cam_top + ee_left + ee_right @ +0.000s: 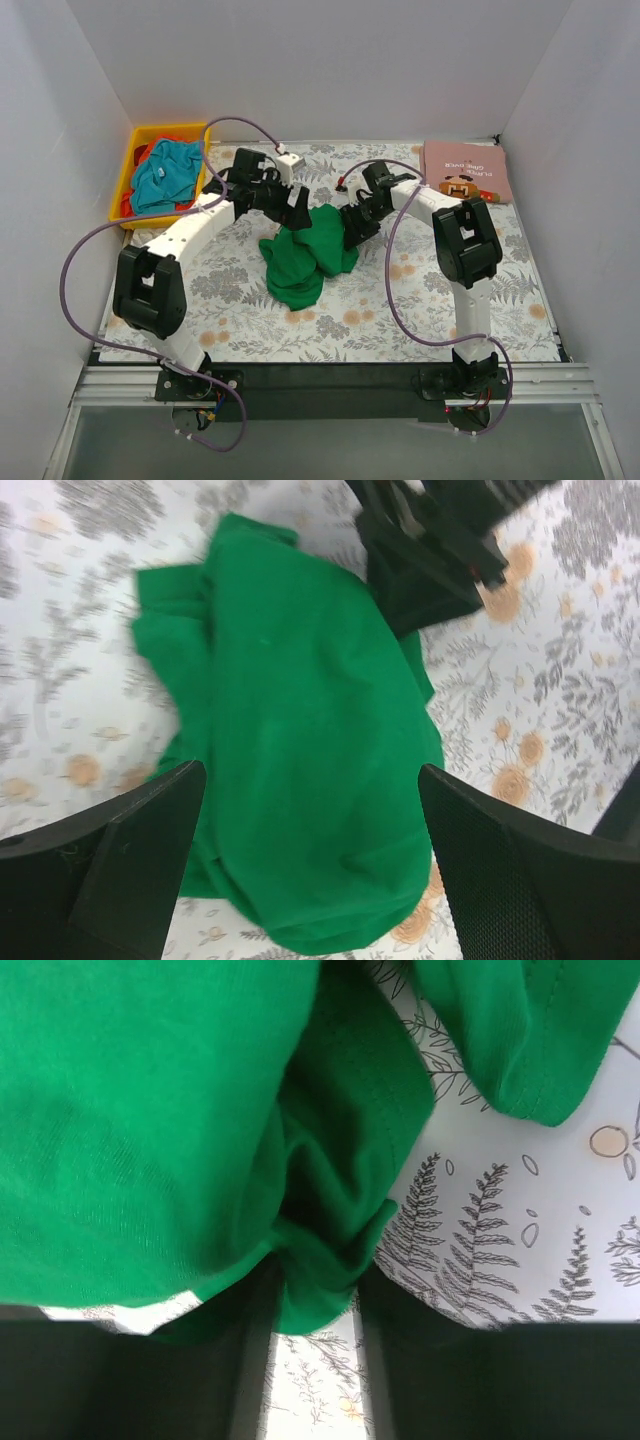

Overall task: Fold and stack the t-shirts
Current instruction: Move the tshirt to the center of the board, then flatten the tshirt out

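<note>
The bright green t-shirt lies crumpled in a heap at the table's middle. My right gripper is at its right edge, shut on a fold of the green cloth, which bunches between the jaws. My left gripper hovers over the shirt's back left part, jaws wide open and empty, with the green shirt below. A dusty pink t-shirt with a cartoon face lies folded at the back right. A teal t-shirt and a red one sit in the bin.
The yellow plastic bin stands at the back left corner. The floral table cover spans the table. White walls close in the left, back and right sides. The right arm's gripper shows at the top of the left wrist view.
</note>
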